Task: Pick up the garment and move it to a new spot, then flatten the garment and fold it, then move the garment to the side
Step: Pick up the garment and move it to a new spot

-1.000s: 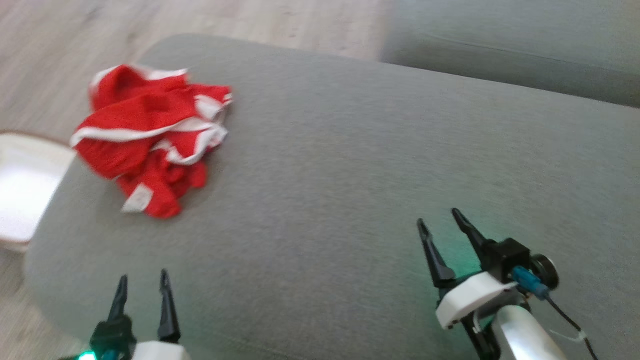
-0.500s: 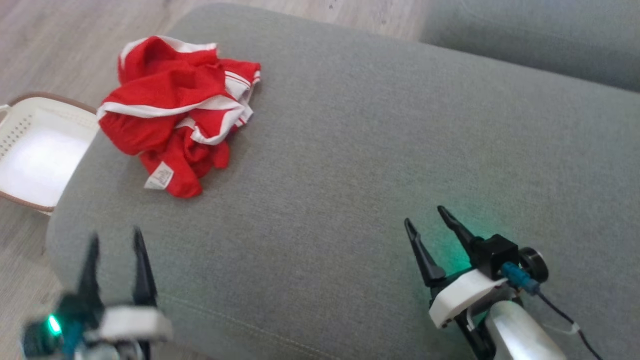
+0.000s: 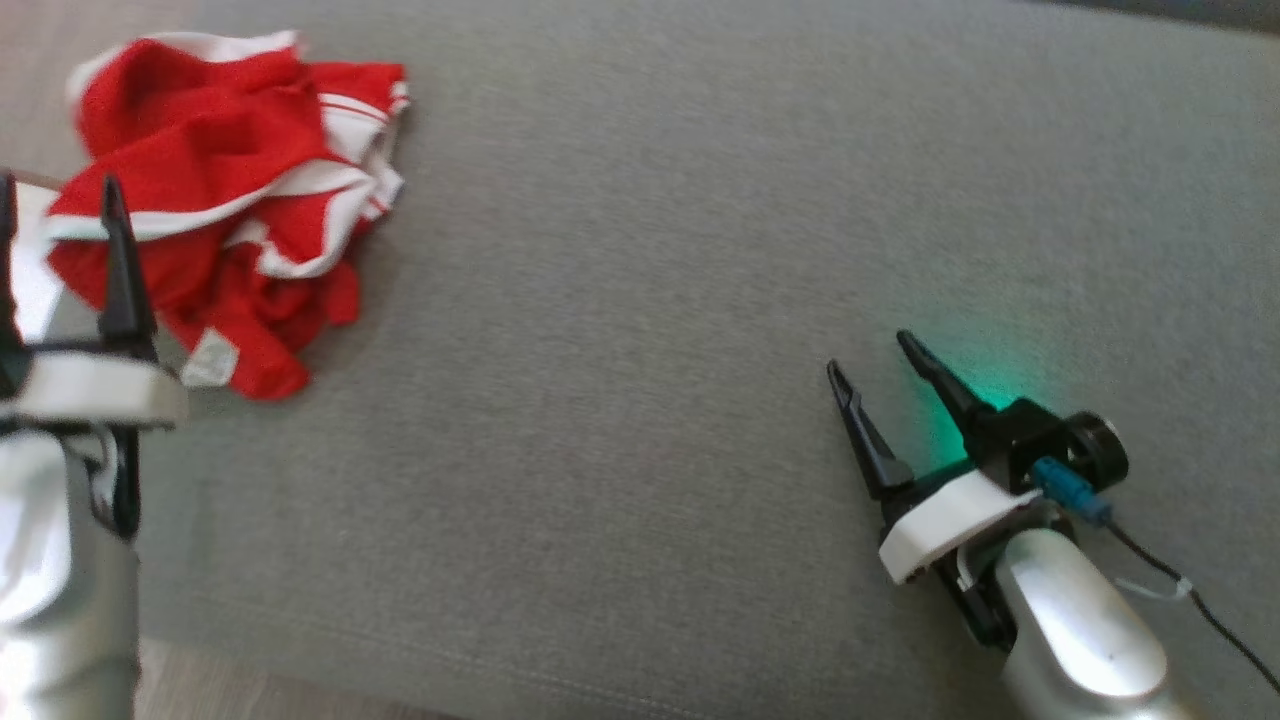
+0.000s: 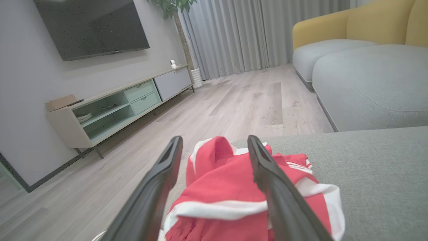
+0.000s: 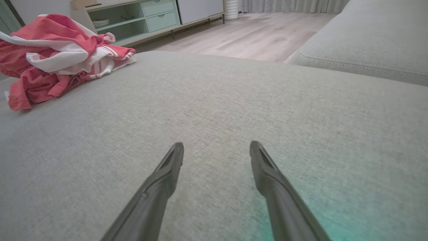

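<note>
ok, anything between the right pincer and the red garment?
No, just bare grey cushion between right pincer and red garment; seen in the head and right wrist views.

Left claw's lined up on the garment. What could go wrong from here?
1. The garment lies at the cushion edge; the open left claw might nudge it onto the floor.
2. It is a crumpled heap; the claw may catch one fold only and lift it bunched.
3. The right claw is open but far off, so no quick help.
</note>
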